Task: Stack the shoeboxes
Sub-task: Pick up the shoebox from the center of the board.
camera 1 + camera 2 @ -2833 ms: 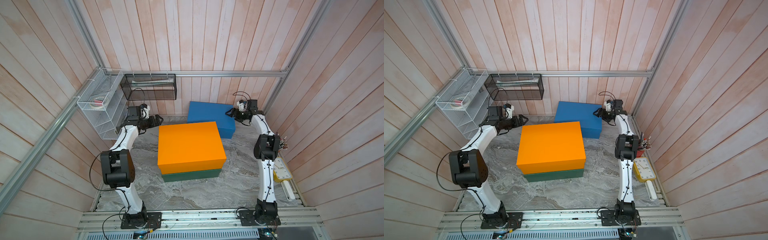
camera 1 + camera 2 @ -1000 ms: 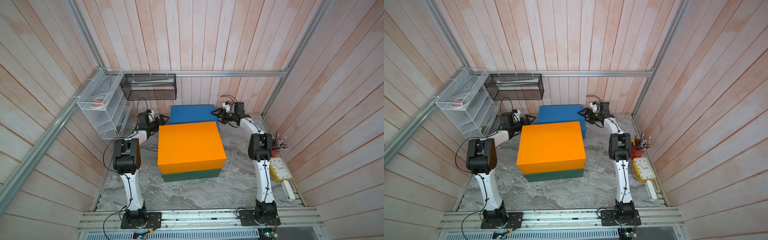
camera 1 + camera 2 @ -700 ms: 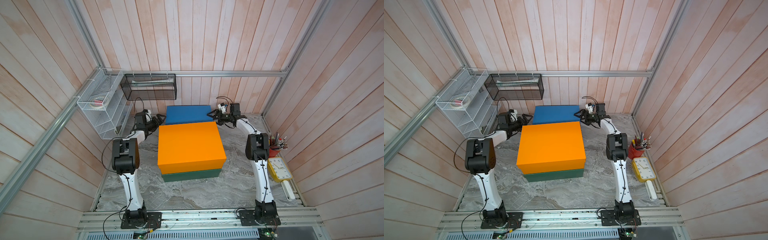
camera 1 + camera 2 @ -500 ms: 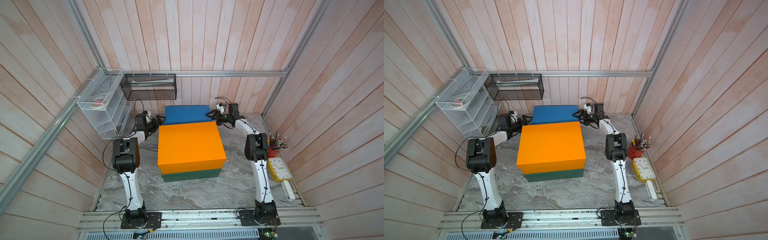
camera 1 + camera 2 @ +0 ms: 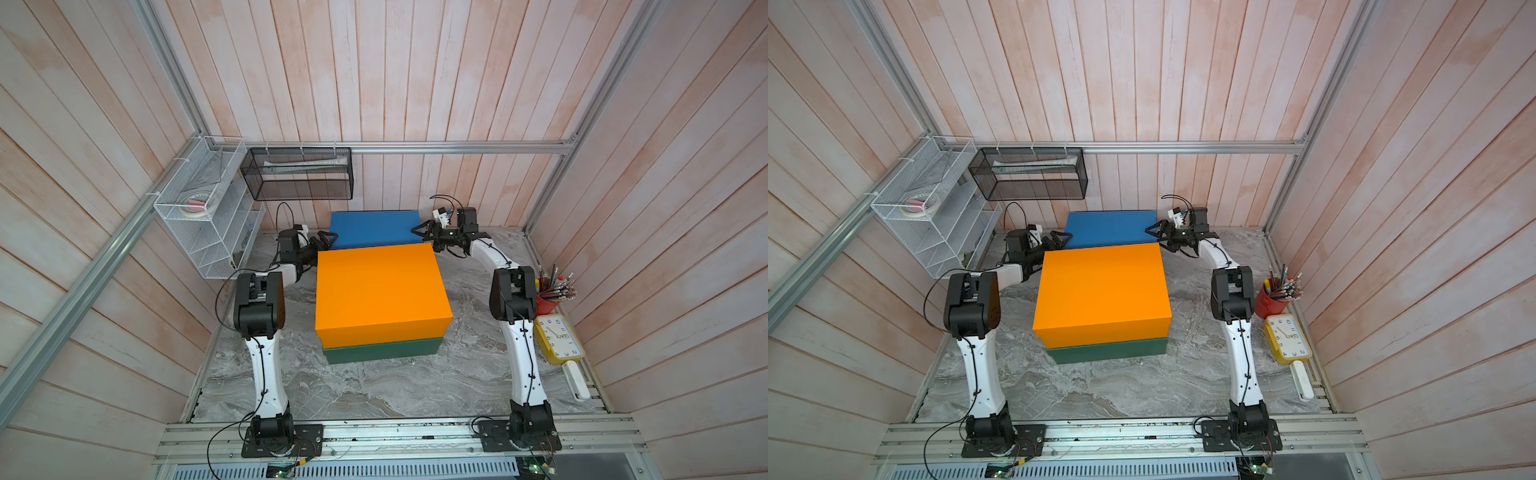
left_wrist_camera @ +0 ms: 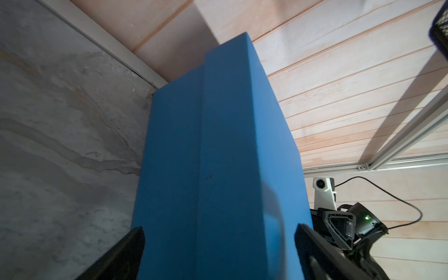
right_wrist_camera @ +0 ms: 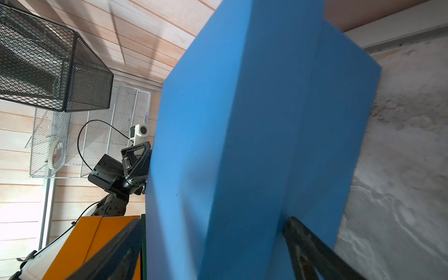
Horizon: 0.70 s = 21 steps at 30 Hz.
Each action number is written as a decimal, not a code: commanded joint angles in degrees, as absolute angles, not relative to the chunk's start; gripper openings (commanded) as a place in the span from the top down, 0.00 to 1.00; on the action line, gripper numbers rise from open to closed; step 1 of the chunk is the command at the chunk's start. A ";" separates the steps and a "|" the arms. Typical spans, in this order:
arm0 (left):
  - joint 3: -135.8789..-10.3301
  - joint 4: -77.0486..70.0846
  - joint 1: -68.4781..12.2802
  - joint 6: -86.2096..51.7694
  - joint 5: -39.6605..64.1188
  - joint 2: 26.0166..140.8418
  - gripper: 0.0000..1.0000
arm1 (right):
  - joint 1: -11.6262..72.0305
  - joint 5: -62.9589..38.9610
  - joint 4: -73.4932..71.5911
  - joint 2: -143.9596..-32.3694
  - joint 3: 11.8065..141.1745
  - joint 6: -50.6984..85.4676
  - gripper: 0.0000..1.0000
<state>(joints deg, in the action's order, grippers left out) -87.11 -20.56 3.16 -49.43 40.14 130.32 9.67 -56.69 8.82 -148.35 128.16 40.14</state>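
While stretched far toward the back wall, flank the blue shoebox [image 5: 374, 228] at its two short ends, with the left gripper [image 5: 329, 240] at one end and the right gripper [image 5: 417, 232] at the opposite one; plain in both top views. Sits lid up at the rear of the grey marble worktop [image 5: 374, 390], close to the wall and just behind the other two boxes, with front lower edge hidden by the orange shoebox [image 5: 378, 291]. Resting on the stone or raised off it: cannot tell.

Seen through the left wrist camera: jaws spread wide, blue end face filling the gap, one fingertip [image 6: 126, 252] down by the base on the worktop side, the other up by the lid's edge. Touching the box or just short of it: cannot tell. Seen through the right wrist camera, much the same: jaws standing wide apart, fingertips at the top and bottom edges of the near end face, contact unclear, picture somewhat blurred.

Stacked in mid-worktop: orange shoebox squarely on the dark green shoebox [image 5: 382, 351], only the green front face showing beneath. Rear corners of the orange lid just beside each gripper.

Hung on the back wall, up and to the left of the blue box: black mesh wall basket [image 5: 299, 174]; next to it on the side wall, white wire rack [image 5: 208, 224]. Set along the worktop's right edge, beside the right arm: red cup of pencils [image 5: 546, 305] and yellow clock [image 5: 559, 338] lying face up.
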 commanded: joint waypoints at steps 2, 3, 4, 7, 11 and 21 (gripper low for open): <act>-87.52 -27.62 3.67 -54.76 44.12 132.60 0.00 | 9.56 -56.64 8.85 -151.17 132.30 40.98 0.06; -87.35 -28.98 3.77 -55.82 44.93 132.84 0.00 | 9.62 -56.53 9.43 -151.17 133.18 40.81 0.06; -87.28 -30.20 3.89 -56.85 45.65 133.13 0.00 | 9.70 -56.43 9.99 -153.16 133.92 40.62 0.07; -87.82 -30.35 3.71 -56.84 46.84 133.29 0.00 | 10.06 -55.79 10.02 -153.50 134.28 40.48 0.03; -89.88 -24.97 3.56 -54.02 46.76 133.46 0.00 | 10.13 -51.87 10.58 -152.07 132.56 38.06 0.02; -92.40 -18.80 3.28 -49.81 47.41 133.86 0.00 | 10.76 -49.87 2.64 -148.69 125.53 39.65 0.02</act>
